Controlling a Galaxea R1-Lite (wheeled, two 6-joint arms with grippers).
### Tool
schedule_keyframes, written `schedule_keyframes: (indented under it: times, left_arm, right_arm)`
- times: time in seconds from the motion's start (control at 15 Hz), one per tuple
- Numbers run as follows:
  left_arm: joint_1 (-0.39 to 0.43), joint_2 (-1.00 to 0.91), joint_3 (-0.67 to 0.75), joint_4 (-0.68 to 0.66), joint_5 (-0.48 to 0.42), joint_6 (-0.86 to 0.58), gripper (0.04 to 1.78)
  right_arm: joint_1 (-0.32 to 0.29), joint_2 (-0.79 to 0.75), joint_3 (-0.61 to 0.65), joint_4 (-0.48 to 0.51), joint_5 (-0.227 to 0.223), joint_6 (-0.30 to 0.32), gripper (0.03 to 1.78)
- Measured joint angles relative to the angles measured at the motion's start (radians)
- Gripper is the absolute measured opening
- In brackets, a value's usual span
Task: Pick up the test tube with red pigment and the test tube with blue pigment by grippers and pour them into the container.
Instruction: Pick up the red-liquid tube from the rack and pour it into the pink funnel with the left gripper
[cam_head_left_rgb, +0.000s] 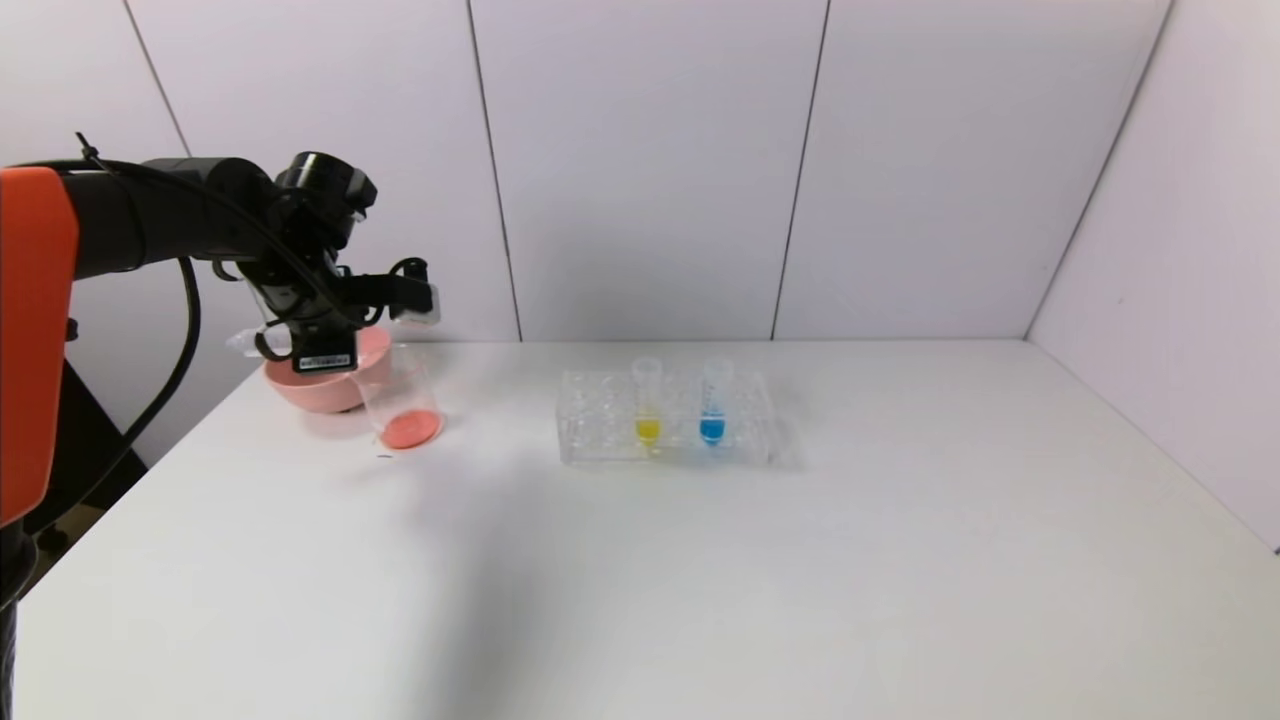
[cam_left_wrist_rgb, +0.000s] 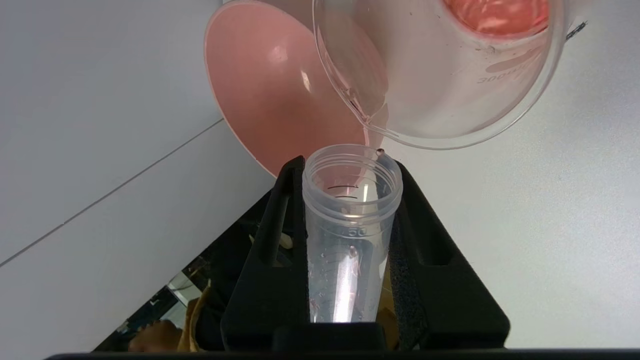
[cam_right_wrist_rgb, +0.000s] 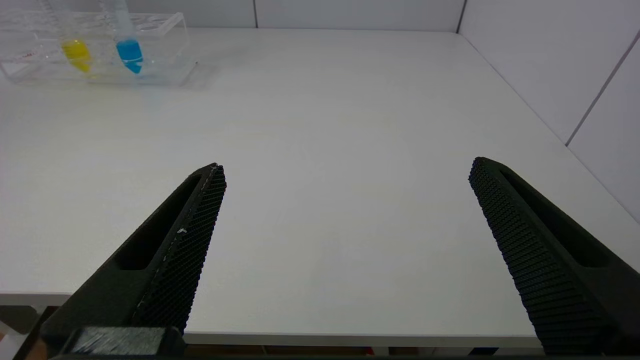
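My left gripper (cam_head_left_rgb: 400, 296) (cam_left_wrist_rgb: 350, 165) is shut on the test tube with red pigment (cam_left_wrist_rgb: 347, 260), tipped with its mouth at the lip of the container (cam_head_left_rgb: 400, 395) (cam_left_wrist_rgb: 450, 100). The tube looks nearly drained, with only reddish traces inside. Orange-red liquid (cam_head_left_rgb: 410, 430) lies in the container's bottom. The test tube with blue pigment (cam_head_left_rgb: 713, 405) (cam_right_wrist_rgb: 127, 47) stands upright in the clear rack (cam_head_left_rgb: 600, 420) at the table's middle back. My right gripper (cam_right_wrist_rgb: 347, 166) is open and empty over the table's near right edge, out of the head view.
A pink bowl (cam_head_left_rgb: 320, 390) (cam_left_wrist_rgb: 260, 90) sits right behind the container at the far left. A yellow-liquid tube (cam_head_left_rgb: 647, 405) (cam_right_wrist_rgb: 75, 50) stands in the rack left of the blue one. White walls close the back and right sides.
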Motion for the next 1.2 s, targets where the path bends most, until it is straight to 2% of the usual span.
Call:
schedule_keyframes:
  times: [0.93,1.07,1.2]
  left_arm:
    - [-0.02,-0.005,0.0,-0.018,0.027,0.008,0.46]
    - [-0.019,-0.017,0.0,-0.039,0.022,-0.022,0.46]
    - [-0.018,-0.03,0.0,-0.08,0.011,-0.113,0.46]
  right_arm:
    - [0.0,0.0,0.0,0.0,0.0,0.0,1.77]
    - [0.0,0.0,0.0,0.0,0.0,0.0,1.77]
    - [0.0,0.0,0.0,0.0,0.0,0.0,1.77]
